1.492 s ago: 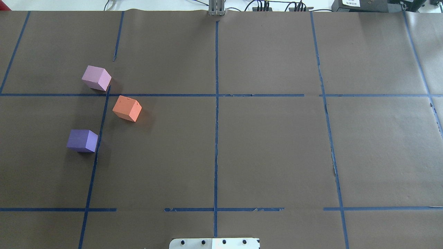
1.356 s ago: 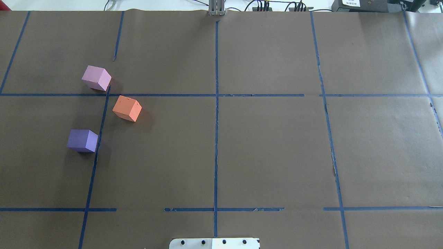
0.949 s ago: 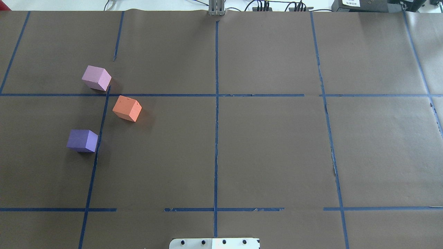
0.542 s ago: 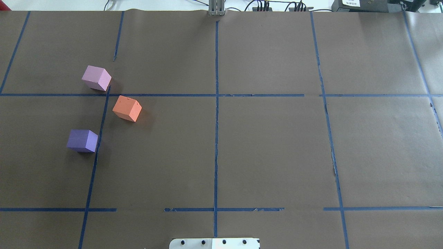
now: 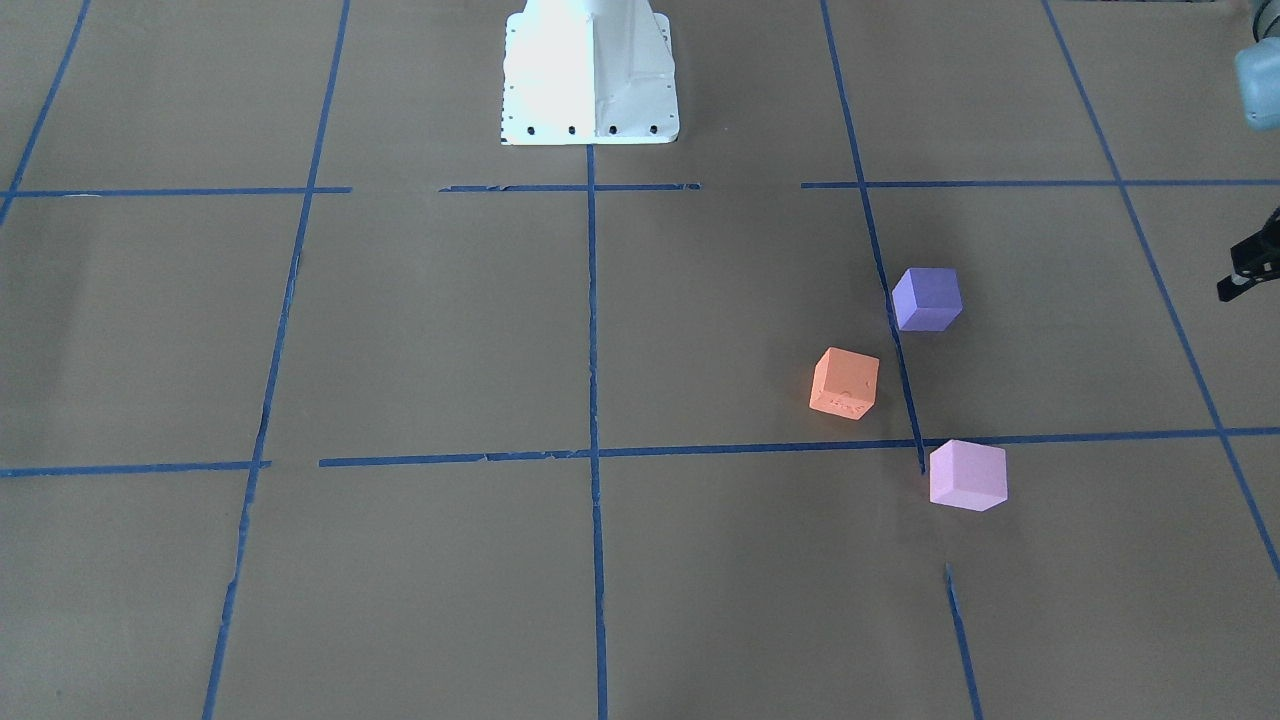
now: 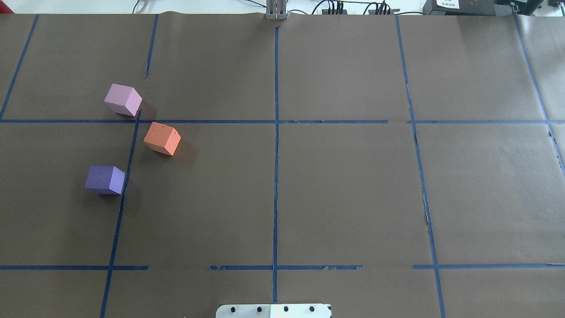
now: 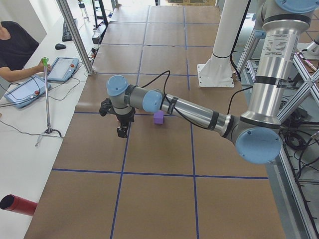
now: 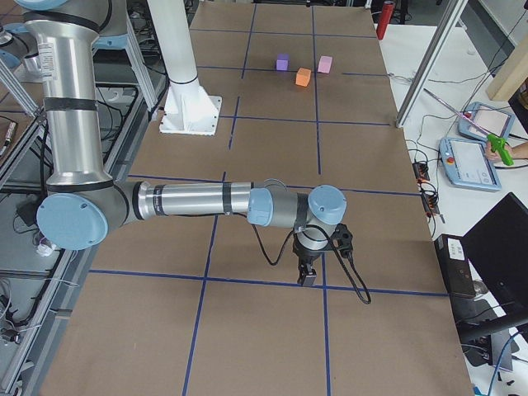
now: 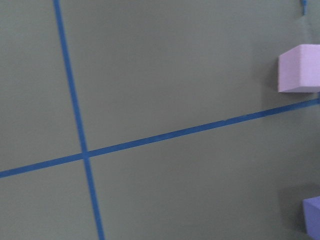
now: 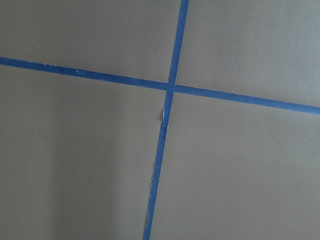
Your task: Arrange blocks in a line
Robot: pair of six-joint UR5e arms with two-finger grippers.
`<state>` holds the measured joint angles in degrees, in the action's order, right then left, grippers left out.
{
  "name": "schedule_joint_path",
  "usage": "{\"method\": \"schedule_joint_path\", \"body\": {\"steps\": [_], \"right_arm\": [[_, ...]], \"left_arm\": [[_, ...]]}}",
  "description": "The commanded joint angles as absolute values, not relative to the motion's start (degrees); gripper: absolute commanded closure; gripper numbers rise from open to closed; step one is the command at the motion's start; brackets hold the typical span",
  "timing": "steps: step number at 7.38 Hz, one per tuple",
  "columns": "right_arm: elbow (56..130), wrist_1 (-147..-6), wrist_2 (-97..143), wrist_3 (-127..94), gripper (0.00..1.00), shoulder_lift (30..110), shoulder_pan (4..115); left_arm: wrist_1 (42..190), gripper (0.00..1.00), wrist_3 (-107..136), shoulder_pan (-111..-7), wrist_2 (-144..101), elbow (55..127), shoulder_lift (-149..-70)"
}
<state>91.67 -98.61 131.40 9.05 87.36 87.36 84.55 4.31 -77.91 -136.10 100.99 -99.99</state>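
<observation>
On the left part of the table [image 6: 335,185], the pink block [image 6: 123,100], orange block [image 6: 162,138] and violet block [image 6: 105,179] sit apart in a bent row. The left pincer [image 7: 122,130] hangs near them, high above the table. The right pincer [image 8: 307,276] hangs well apart. Both pincers hold nothing, but I cannot tell whether either is open.

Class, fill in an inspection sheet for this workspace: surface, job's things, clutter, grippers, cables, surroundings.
Surface: brown paper with a blue tape grid.
Job's things: pink block, orange block and purple block sit apart, and the orange one is out of line.
Clutter: nothing seen.
Grippers: left gripper and right gripper are clear of the blocks; open or shut cannot be told.
Cables: black cable at the right wrist; plugs at the far edge.
Surroundings: operator, tablets, red cylinder.
</observation>
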Motion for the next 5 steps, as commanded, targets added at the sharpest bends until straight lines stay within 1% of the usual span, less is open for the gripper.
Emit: {"method": "schedule_joint_path", "body": {"steps": [1, 2, 4, 5], "right_arm": [[91.7, -98.6, 131.4, 9.1, 0.0, 87.4, 87.4], [91.8, -98.6, 131.4, 9.1, 0.0, 87.4, 87.4], [91.7, -98.6, 131.4, 9.1, 0.0, 87.4, 87.4], [91.8, -98.6, 131.4, 9.1, 0.0, 87.4, 87.4]], "left_arm": [[84.6, 0.0, 8.3, -70.6, -136.1, 101.1, -105.3], [84.5, 0.0, 8.8, -68.0, -135.9, 100.1, -108.3], [84.6, 0.0, 18.6, -62.4, -135.0, 100.9, -112.8], [85.9, 0.0, 19.2, -61.6, -135.2, 100.6, -113.6]]}}
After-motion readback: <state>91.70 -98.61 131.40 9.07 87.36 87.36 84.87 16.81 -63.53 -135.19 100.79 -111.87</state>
